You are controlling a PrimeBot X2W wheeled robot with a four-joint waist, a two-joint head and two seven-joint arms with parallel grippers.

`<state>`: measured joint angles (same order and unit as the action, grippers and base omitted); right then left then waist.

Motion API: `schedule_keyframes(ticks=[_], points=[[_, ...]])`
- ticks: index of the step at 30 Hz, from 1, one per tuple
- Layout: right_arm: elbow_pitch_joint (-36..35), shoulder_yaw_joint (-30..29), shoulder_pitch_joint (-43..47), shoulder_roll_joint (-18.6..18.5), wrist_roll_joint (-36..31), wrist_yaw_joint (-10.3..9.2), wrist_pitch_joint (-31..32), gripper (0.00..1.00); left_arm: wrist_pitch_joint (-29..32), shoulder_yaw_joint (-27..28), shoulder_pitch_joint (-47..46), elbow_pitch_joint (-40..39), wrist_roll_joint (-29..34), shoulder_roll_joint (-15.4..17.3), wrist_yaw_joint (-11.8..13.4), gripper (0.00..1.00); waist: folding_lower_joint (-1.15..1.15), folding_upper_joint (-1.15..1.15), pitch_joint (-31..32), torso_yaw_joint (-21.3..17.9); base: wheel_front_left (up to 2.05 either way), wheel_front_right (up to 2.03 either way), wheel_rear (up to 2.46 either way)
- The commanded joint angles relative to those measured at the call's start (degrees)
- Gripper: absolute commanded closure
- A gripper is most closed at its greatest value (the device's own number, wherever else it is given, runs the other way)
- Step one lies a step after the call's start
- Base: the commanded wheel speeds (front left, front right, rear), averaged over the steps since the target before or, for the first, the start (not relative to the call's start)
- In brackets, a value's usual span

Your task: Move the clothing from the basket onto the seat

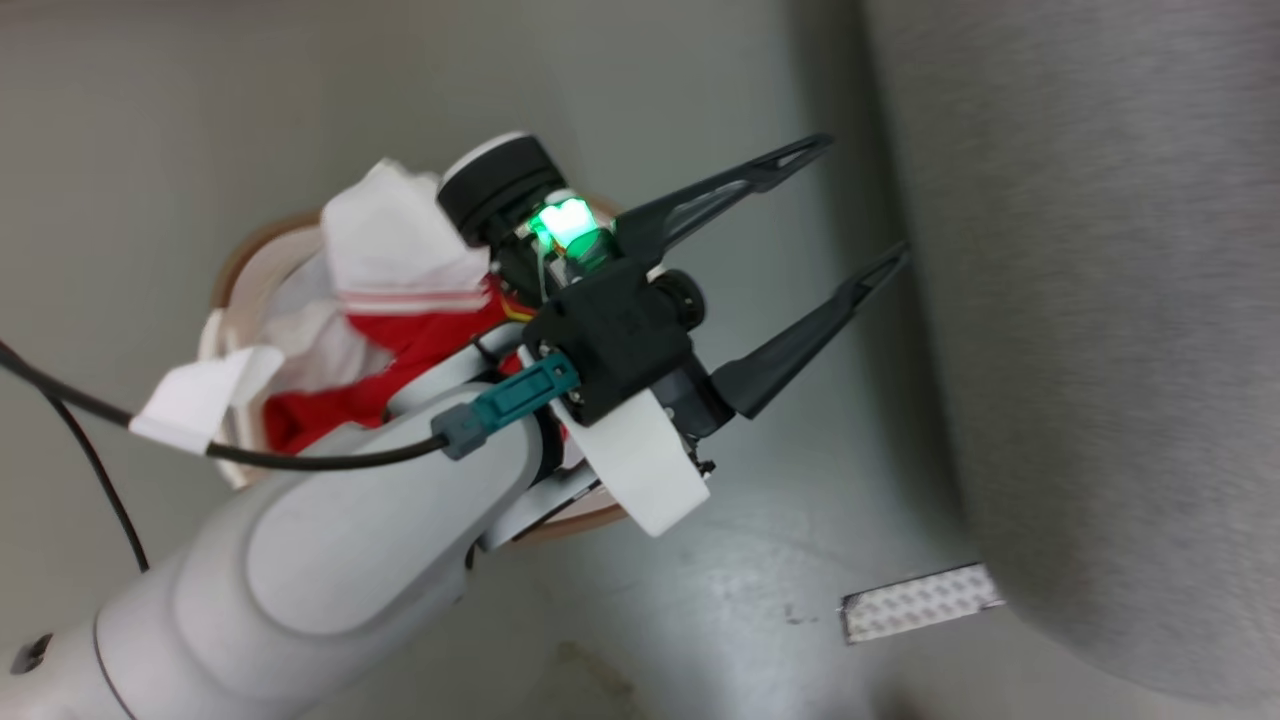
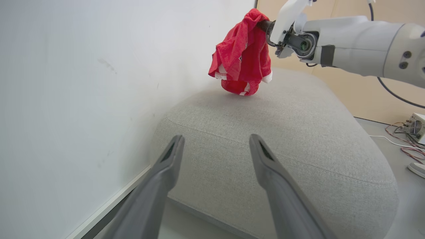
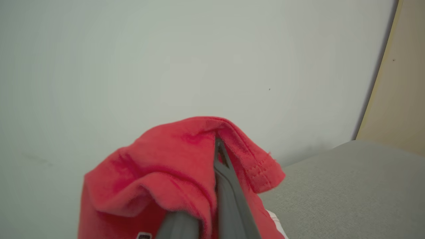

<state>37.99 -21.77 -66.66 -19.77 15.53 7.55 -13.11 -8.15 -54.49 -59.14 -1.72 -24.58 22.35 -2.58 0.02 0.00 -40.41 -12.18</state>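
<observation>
My right gripper (image 2: 265,26) is shut on a red garment with white trim (image 2: 242,56), which hangs bunched over the far end of the grey sofa (image 2: 282,139). Its lowest fold is at the seat surface; contact is unclear. In the right wrist view the red cloth (image 3: 166,166) wraps the pinched gripper (image 3: 217,146), with the sofa (image 3: 348,186) below. My left gripper (image 1: 865,195) is open and holds nothing, above the basket (image 1: 250,250) and pointing at the sofa (image 1: 1100,300). More red and white striped clothing (image 1: 420,340) lies in the basket, partly hidden by my left arm. The left gripper (image 2: 215,137) faces the sofa's near edge.
A white wall (image 2: 83,83) runs close along the sofa's left side. A black cable (image 1: 80,410) crosses beside the basket. A white perforated strip (image 1: 920,600) lies on the floor by the sofa. A small box with wires (image 2: 415,127) sits on the floor to the right.
</observation>
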Motion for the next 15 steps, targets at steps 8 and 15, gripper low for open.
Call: schedule_keyframes(ticks=[8, 15], points=[[7.0, -16.5, -3.7, 0.2, -20.3, -0.12, -1.2, 0.87, -2.5, 0.5, -1.7, 0.7, 1.0, -1.5, 0.6, 0.0, -0.02, 0.0, -7.1, 8.2, 0.0, 0.0, 0.0], [10.0, -17.4, 0.1, 4.9, -26.8, -0.13, -2.1, 0.0, -3.5, 1.2, 0.3, 2.0, -0.1, 0.2, 1.4, 0.0, -0.02, 0.0, -3.4, 6.0, 0.0, 0.0, 0.0]])
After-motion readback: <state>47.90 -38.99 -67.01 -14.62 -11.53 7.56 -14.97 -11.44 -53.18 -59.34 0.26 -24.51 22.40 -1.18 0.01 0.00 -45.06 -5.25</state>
